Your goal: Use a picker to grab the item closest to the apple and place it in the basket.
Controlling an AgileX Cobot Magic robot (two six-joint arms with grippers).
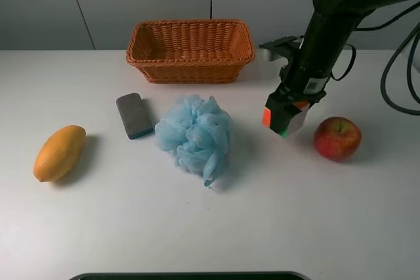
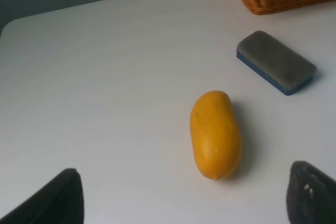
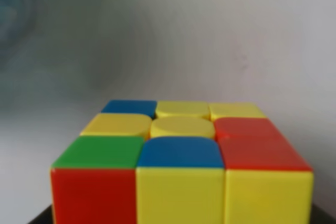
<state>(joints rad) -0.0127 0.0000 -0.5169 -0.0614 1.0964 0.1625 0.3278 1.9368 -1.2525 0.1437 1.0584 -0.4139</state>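
Note:
A red apple (image 1: 337, 138) lies on the white table at the right. My right gripper (image 1: 283, 115) is shut on a multicoloured puzzle cube (image 1: 293, 122) just left of the apple, and seems to hold it slightly above the table. The cube (image 3: 181, 166) fills the right wrist view, with yellow, red, blue and green tiles. The woven orange basket (image 1: 190, 49) stands at the back centre, empty. My left gripper (image 2: 184, 203) is open and empty, hovering above a yellow mango (image 2: 215, 134). It is out of the exterior high view.
A light blue bath pouf (image 1: 195, 136) lies in the middle of the table. A grey-and-blue sponge block (image 1: 134, 115) lies left of it and shows in the left wrist view (image 2: 275, 61). The mango (image 1: 60, 153) is at the far left.

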